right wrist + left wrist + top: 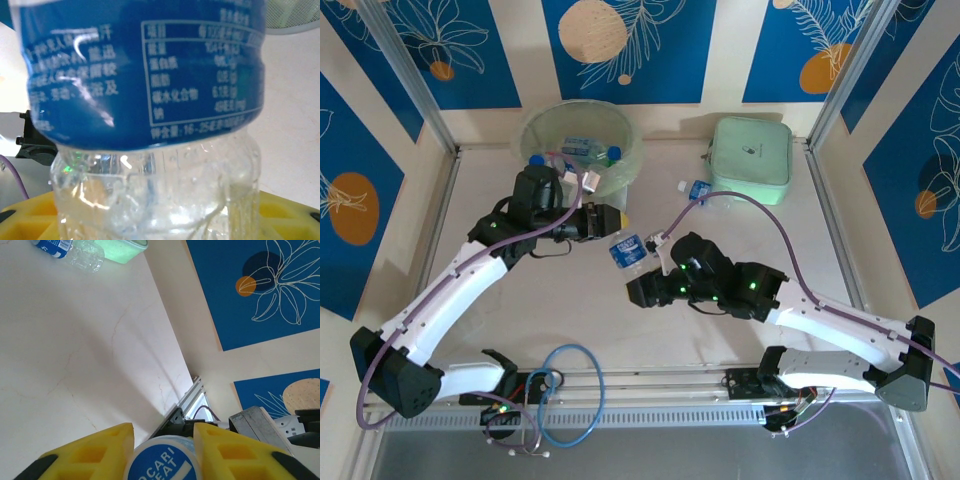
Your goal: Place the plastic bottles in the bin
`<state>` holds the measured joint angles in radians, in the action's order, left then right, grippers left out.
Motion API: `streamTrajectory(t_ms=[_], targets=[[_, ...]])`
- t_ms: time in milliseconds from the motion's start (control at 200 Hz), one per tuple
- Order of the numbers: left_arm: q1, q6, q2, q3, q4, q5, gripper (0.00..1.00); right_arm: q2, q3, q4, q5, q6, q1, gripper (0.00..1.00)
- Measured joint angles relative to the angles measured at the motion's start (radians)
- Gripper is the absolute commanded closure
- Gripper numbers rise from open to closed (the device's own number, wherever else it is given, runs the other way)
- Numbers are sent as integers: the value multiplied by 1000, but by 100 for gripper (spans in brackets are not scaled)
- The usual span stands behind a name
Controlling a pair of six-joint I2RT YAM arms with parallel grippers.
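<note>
The left hand pinches a blue-capped bottle just beside the bin; the right hand pinches the same bottle near the middle of the table. If both reach for the bin together, the arms could collide, or the thin crumpled bottle could slip free

The bottle is gleaming as clear, glossy, crinkled plastic under a shiny blue printed film label. The same bottle is showing a smooth blue printed top between yellow fingers that are looking like matt moulded plastic. The table is reading as a pale, smooth, matt surface with faint veins, the bin is letting light through thin translucent green plastic, and the frame rails are shining as brushed metal near the arms' glossy white shells.
</note>
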<state>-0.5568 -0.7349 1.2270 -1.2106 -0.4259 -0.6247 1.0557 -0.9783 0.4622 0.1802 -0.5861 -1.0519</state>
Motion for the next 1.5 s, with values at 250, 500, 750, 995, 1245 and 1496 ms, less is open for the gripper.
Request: streamTrajectory(t_ms=[250,500,750,995,1245,1496], targets=[[0,-16,-1,0,17,0,87,1,-4,3,8,2,0,20],[45,-27,12,-106,-11,18,93,-92,-11,35,97,-14,0,0],[195,-150,47,-255,112,100,95,-299,32,72,212,-50,34,1],[364,-256,146,-346,286,267,99,-306,77,87,232,-77,45,1],[439,-283,287,-351,410,422,100,-306,111,83,231,-95,45,1],[446,-315,431,-351,518,476,100,-306,130,77,204,-99,81,1]])
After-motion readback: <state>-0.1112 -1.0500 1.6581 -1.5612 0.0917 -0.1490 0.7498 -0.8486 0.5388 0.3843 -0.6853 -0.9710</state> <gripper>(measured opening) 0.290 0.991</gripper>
